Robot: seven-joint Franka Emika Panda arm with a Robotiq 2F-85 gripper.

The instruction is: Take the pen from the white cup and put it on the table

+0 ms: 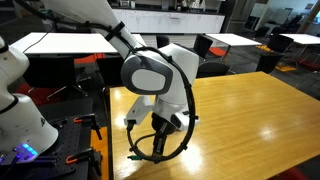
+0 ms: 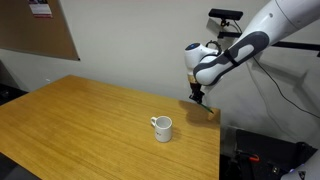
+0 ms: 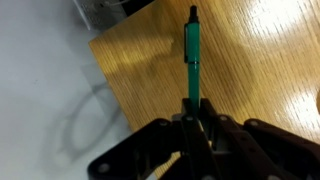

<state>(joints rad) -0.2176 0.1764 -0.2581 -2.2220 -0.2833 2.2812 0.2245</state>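
Hand: the black two-fingered hand (image 3: pixel 195 108) is clamped shut on one end of the pen, with no gap showing between fingers and barrel.
Pen: a slim teal-green pen with a black tip (image 3: pixel 192 55) juts straight out from the fingers, in the air over the wood close to a corner of the table.
Table: the glossy honey-brown wooden table (image 2: pixel 80 110) is bare under the hand (image 2: pixel 198 97).
Cup: the small white ceramic mug with a side handle (image 2: pixel 162 128) stands upright, further in from that edge and apart from the hand; nothing sticks out of its pale inside.
Why so held: gripping the end probably leaves the barrel free to be laid flat, clear of the mug.
Remaining: likely lowering and release.
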